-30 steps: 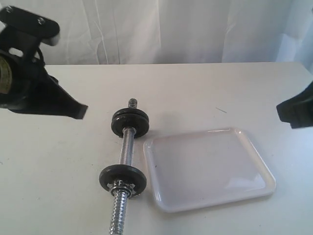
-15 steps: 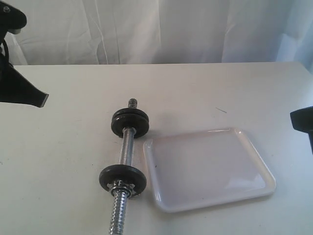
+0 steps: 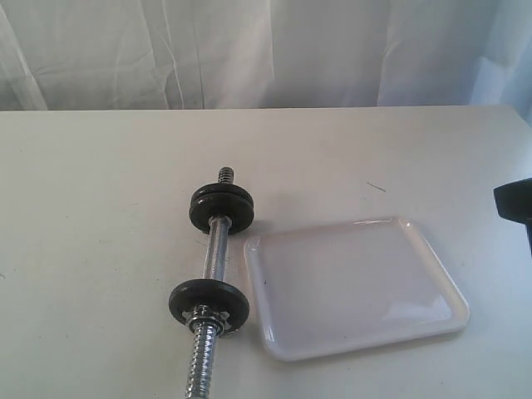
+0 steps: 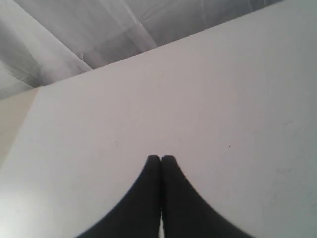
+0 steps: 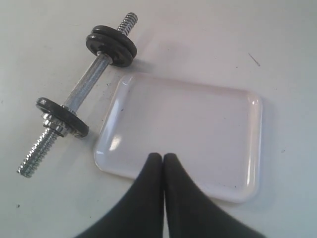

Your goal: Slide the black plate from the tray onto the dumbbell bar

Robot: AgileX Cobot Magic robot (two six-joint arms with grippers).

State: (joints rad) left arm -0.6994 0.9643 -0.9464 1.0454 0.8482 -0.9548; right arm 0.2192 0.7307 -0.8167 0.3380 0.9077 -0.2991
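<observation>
White worktop (image 3: 100, 208), white tray (image 3: 357, 287) flat on it ahead of the right tool (image 5: 163, 157), chrome bar (image 3: 216, 249) beyond the tray from that tool, just beside its edge, resting on black discs (image 3: 222, 208), small dark mark (image 3: 376, 187) near the tray

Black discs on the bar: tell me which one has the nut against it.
The lone disc at the long threaded end of the bar, nearest the exterior camera; the nut sits against its outer face. The far discs show none.
</observation>
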